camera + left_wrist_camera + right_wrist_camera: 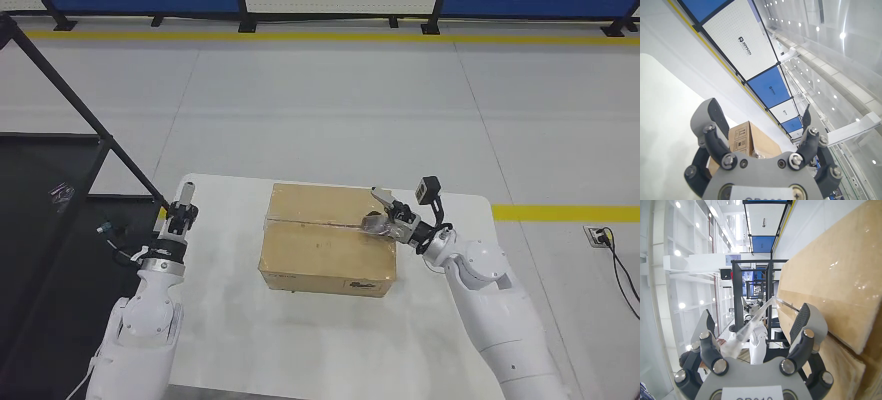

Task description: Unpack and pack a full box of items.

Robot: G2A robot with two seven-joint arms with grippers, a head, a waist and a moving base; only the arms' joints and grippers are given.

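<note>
From my station I see the left gripper (181, 213) well off to the left of the cardboard box (325, 240), above the white table (230, 320) and apart from the carton. In its own wrist view its jaws stand wide with nothing between them, and the box's near corner shows past the fingers (717, 115). The box is the only item on the table, roughly at its middle, with both top flaps down. The seam between them runs across the lid from the left side to the right. At the right end of that seam a strip of clear tape (745, 330) has come up off the cardboard. One end is still fixed at the seam, and the rest stretches away from the box into the gap of the right gripper (756, 318). That gripper is at the box's right edge, level with the seam, one finger lying close against the lid. Its jaws are spread wide, so the tape is not pinched. I cannot tell whether the loose end clings to the finger farther from the box.
</note>
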